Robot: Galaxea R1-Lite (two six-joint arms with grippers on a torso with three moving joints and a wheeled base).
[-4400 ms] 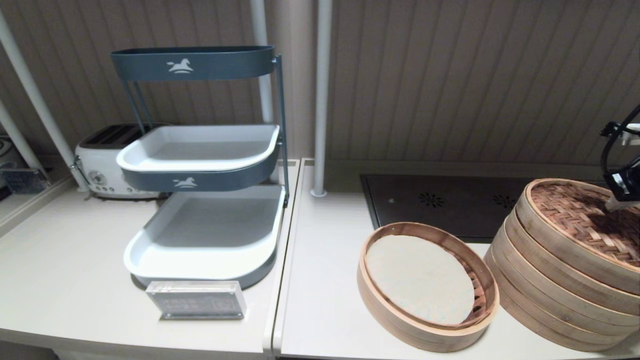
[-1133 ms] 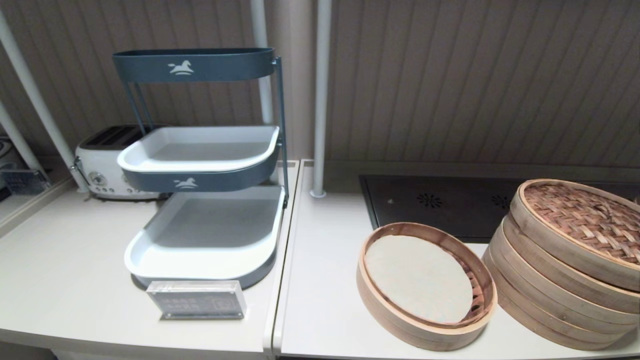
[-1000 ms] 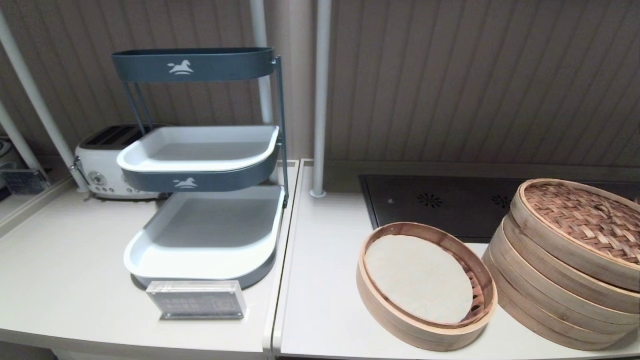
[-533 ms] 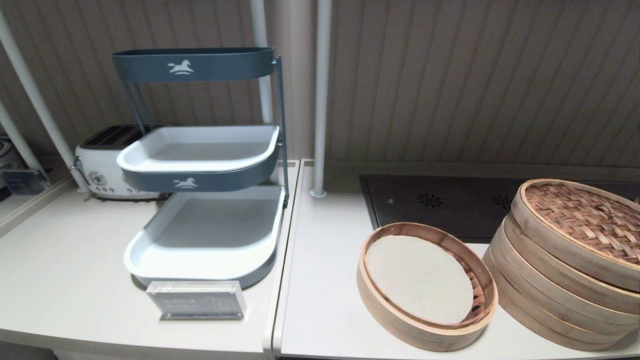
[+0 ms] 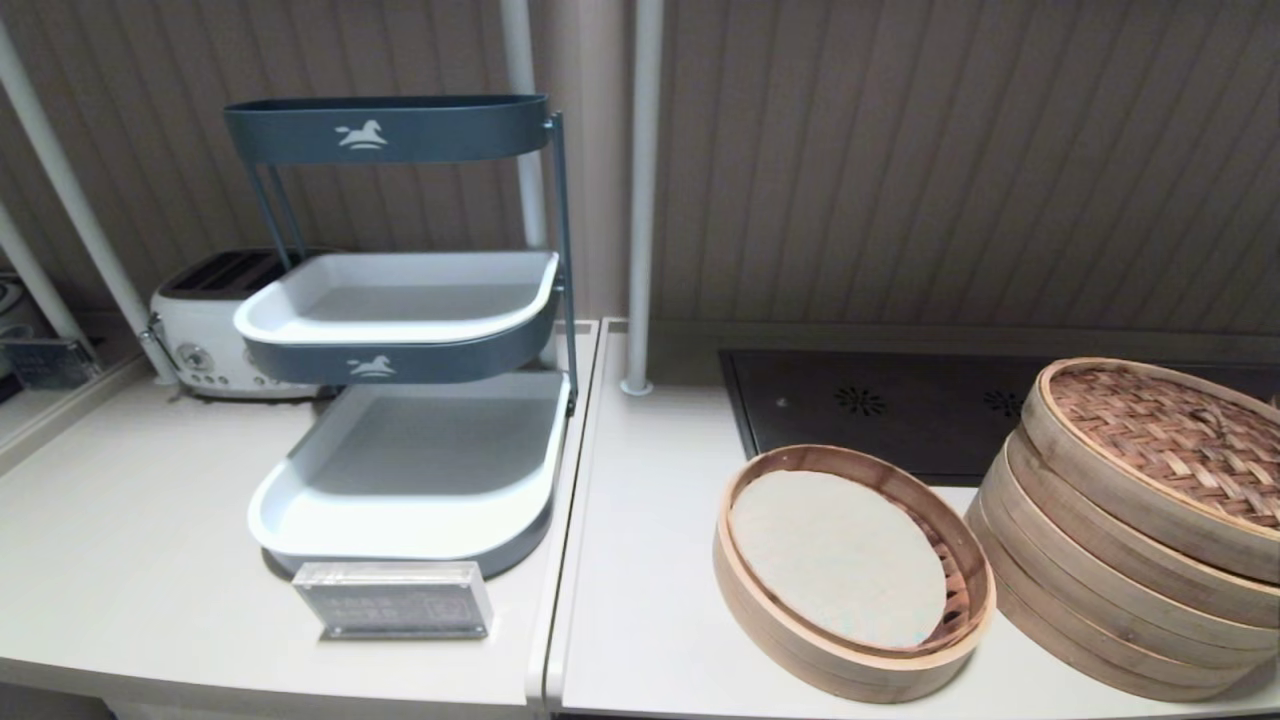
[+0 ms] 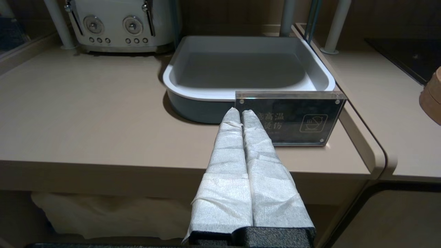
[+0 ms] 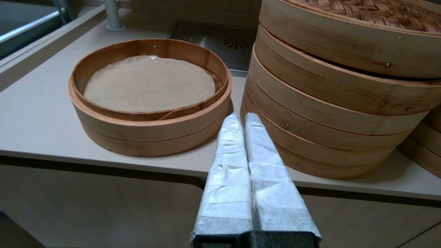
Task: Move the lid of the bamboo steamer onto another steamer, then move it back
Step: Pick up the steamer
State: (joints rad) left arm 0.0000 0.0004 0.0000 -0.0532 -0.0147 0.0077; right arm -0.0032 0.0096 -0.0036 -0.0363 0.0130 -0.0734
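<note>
The bamboo steamer lid (image 5: pixel 1170 440), with a woven brown top and a pale hoop rim, lies slightly tilted on top of the taller stacked steamer (image 5: pixel 1090 590) at the right of the counter. In the right wrist view the lid (image 7: pixel 344 41) shows a dark gap under one side, above the steamer's hoops (image 7: pixel 327 113). To the left of the stack, the low steamer (image 5: pixel 850 665) stands uncovered, its pale round liner (image 5: pixel 835 555) showing. My right gripper (image 7: pixel 240 117) is shut and empty, below the counter's front edge between the two steamers. My left gripper (image 6: pixel 240 112) is shut and empty, held low in front of the counter.
A three-tier blue and white rack (image 5: pixel 400 470) stands at the left, with an acrylic sign (image 5: pixel 395 600) in front of it and a white toaster (image 5: pixel 215 335) behind. A black cooktop (image 5: pixel 880 405) lies behind the steamers. Two white poles (image 5: pixel 640 200) rise at the back.
Several seconds ago my right gripper was over the lid at the right edge of the head view; it has since drawn back out of that view. It is still moving slowly.
</note>
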